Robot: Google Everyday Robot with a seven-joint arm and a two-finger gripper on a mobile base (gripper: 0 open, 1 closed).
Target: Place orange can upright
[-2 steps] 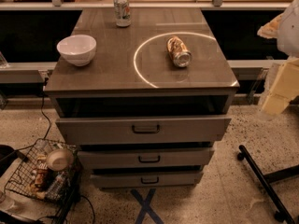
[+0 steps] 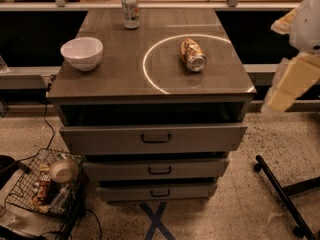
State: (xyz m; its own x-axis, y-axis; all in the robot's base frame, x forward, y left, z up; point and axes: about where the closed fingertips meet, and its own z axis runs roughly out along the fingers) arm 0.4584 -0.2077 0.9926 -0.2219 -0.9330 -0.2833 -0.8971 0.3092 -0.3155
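The orange can [image 2: 192, 55] lies on its side on the grey cabinet top [image 2: 115, 81], right of centre, inside a bright ring of light. Its silver top faces the front edge. My gripper [image 2: 286, 86] shows as pale cream parts at the right edge of the view, beyond the cabinet's right side. It is well apart from the can and level with the cabinet's front edge. Nothing is seen in it.
A silver-white can [image 2: 130, 10] stands upright at the back of the top. A white bowl [image 2: 81, 52] sits at the left. Three drawers [image 2: 156, 138] stand slightly open below. A wire basket [image 2: 45, 186] of items is on the floor at left, a black stand leg [image 2: 280, 194] at right.
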